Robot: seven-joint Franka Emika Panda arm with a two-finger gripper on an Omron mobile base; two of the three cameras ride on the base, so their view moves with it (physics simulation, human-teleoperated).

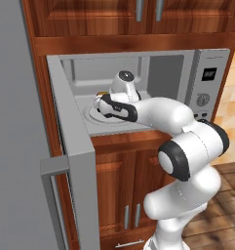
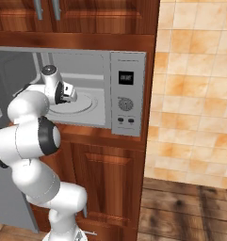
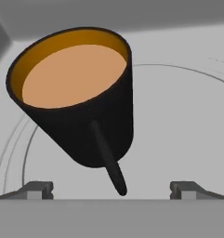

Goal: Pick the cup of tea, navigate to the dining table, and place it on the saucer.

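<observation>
The cup of tea (image 3: 85,116) is a black mug of tan-brown liquid standing on the microwave's round turntable (image 3: 187,116). Its thin handle points back at my hand. My gripper (image 3: 111,188) is open, with one fingertip (image 3: 36,188) on each side and the handle's end between them, touching neither. The mug body lies just beyond the tips. From the base views, my gripper (image 1: 101,101) (image 2: 70,94) reaches inside the open microwave, low over the turntable (image 2: 89,104). A sliver of the mug (image 1: 102,93) peeks past my hand. The dining table and the saucer are out of view.
The microwave's door (image 1: 75,161) hangs open at the left, close beside my arm. Its control panel (image 2: 125,94) is on the right. Wooden cabinets (image 1: 119,185) sit above and below the oven. A tiled wall (image 2: 195,94) and wood floor lie to the right.
</observation>
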